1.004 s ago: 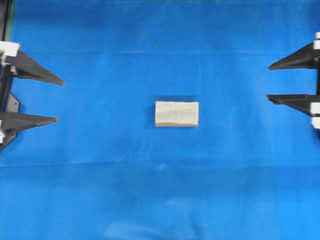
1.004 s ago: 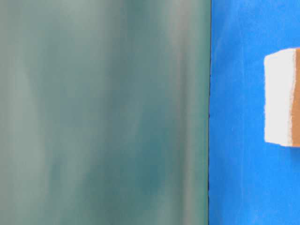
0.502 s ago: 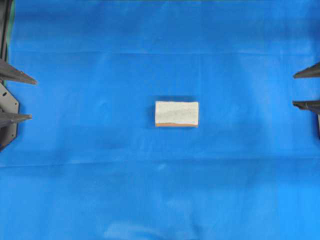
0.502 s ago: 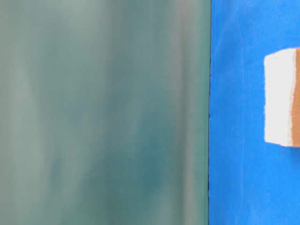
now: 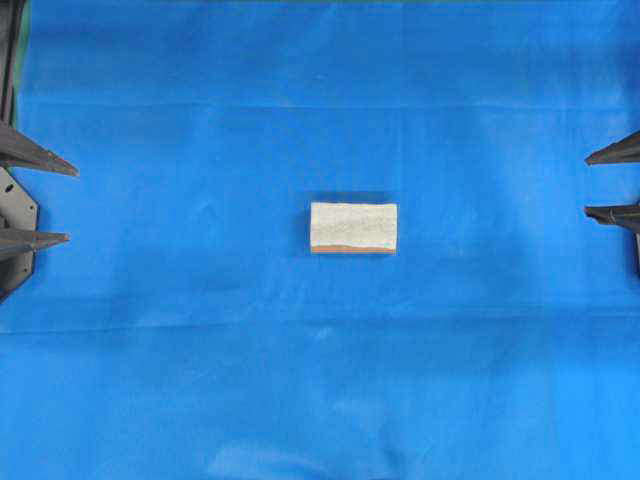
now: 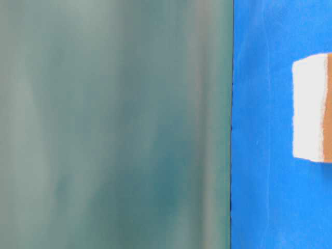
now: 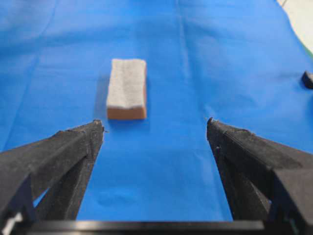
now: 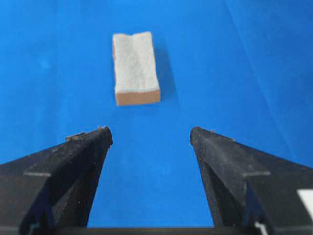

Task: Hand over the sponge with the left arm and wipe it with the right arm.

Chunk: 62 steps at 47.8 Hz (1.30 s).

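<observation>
We see the sponge [image 5: 353, 228], a small rectangular block with a grey-white speckled scouring face up and a thin orange-tan layer beneath, lying flat on the blue cloth [image 5: 320, 400]. It sits between the two grippers, well apart from both. The left gripper [image 5: 45, 203] and right gripper [image 5: 605, 185] each have their black pointed fingers spread wide and hold nothing. The overhead view cuts off both arms, showing only fingertips. In the table-level view a blurred grey-green surface [image 6: 114, 124] fills most of the frame, and the sponge is cropped at its edge.
</observation>
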Each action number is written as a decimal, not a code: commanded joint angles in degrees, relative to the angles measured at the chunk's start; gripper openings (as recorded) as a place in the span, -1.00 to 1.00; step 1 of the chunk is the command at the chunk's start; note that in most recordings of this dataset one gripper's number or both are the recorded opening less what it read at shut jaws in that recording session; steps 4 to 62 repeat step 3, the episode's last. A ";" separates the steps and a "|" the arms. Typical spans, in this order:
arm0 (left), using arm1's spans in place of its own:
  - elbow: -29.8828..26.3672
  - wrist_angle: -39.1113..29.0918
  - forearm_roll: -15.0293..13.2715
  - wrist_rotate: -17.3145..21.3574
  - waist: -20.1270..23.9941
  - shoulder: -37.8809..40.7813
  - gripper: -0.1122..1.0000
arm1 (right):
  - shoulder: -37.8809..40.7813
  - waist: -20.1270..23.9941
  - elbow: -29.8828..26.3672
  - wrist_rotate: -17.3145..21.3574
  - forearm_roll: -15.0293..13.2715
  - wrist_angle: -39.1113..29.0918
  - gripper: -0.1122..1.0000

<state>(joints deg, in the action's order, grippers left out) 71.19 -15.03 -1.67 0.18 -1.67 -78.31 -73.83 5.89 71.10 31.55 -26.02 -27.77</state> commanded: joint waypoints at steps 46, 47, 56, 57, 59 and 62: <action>0.18 0.26 0.09 -0.09 0.35 0.26 0.72 | 0.26 0.09 -0.88 0.18 0.00 0.35 0.48; 0.18 0.26 0.09 -0.09 0.35 0.26 0.72 | 0.26 0.09 -0.88 0.18 0.00 0.35 0.48; 0.18 0.26 0.09 -0.09 0.35 0.26 0.72 | 0.26 0.09 -0.88 0.18 0.00 0.35 0.48; 0.18 0.26 0.09 -0.09 0.35 0.26 0.72 | 0.26 0.09 -0.88 0.18 0.00 0.35 0.48; 0.18 0.26 0.09 -0.09 0.35 0.26 0.72 | 0.26 0.09 -0.88 0.18 0.00 0.35 0.48; 0.18 0.26 0.09 -0.09 0.35 0.26 0.72 | 0.26 0.09 -0.88 0.18 0.00 0.35 0.48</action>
